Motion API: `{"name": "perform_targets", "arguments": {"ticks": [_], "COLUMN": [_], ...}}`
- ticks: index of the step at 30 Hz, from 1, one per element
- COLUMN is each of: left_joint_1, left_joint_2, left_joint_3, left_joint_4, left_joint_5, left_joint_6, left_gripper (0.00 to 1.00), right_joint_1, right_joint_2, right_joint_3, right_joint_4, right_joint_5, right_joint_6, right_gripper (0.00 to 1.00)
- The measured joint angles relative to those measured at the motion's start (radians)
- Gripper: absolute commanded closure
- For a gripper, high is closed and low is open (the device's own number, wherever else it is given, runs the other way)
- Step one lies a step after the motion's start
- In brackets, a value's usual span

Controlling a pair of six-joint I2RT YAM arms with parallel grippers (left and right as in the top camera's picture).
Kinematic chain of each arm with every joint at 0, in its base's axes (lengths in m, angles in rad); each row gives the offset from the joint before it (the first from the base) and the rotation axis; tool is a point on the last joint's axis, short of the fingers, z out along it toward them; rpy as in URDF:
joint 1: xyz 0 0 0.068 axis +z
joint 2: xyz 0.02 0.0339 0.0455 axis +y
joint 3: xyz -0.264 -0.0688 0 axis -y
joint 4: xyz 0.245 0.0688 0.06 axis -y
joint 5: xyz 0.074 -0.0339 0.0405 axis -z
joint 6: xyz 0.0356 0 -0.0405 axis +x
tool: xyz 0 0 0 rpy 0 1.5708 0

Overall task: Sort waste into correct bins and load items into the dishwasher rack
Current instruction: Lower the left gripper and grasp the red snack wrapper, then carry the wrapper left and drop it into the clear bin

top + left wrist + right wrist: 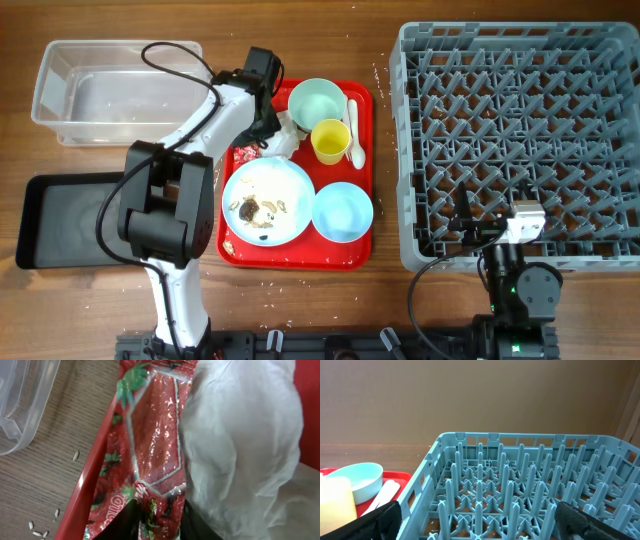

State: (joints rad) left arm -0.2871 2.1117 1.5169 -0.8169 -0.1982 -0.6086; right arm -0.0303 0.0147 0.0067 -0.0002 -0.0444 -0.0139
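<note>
Pinching red wrapper [156, 445] — left pincer [157, 524] — at tray [81, 494] edge

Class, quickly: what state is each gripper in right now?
Left gripper: fingers straddle the red wrapper; clamped or not cannot be told.
Right gripper: open, holding nothing.

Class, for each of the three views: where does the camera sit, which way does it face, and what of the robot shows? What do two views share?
Overhead: above the table, facing straight down on red tray, rack and both arms.
Left wrist: on the left arm, facing down at wrapper and napkin; left gripper at bottom edge.
Right wrist: low at the rack's side, facing across its pegs; right gripper fingers in both lower corners.
Shared: overhead and right wrist both show rack, cup, bowl.
</note>
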Motion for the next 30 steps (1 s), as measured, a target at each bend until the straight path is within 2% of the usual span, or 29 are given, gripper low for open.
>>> {"name": "perform_targets", "arguments": {"ticks": [3,4,14,25,30], "left_joint_1": [0.000,0.000,0.000,0.000,0.005], "left_joint_2": [0.000,0.000,-0.013,-0.289,-0.372], "left_joint_3": [-0.003,-0.003,-0.004,-0.007,-0.008], "left_joint_4": [0.007,0.006,-0.011,-0.037,0.041], "left_joint_5": [0.000,0.000,0.006,0.069,0.023], "left_joint_6": [0.001,0.000,-0.003,-0.003,-0.004], "left_gripper": [0.92,0.95,0.96,0.96,0.96], "right_joint_1": [0.000,0.000,0.000,0.000,0.000], "right_joint_2": [0.000,0.000,0.000,0.000,0.000], "right_joint_3": [0.000,0.000,0.000,0.000,0.000], "right_joint_4": [0.000,0.000,0.000,0.000,0.000], "right_joint_5": [0.000,0.000,0.000,0.000,0.000], "right_joint_6": [0.000,0.000,0.000,0.000,0.000], "right_gripper": [0.00,0.00,0.00,0.00,0.00]}}
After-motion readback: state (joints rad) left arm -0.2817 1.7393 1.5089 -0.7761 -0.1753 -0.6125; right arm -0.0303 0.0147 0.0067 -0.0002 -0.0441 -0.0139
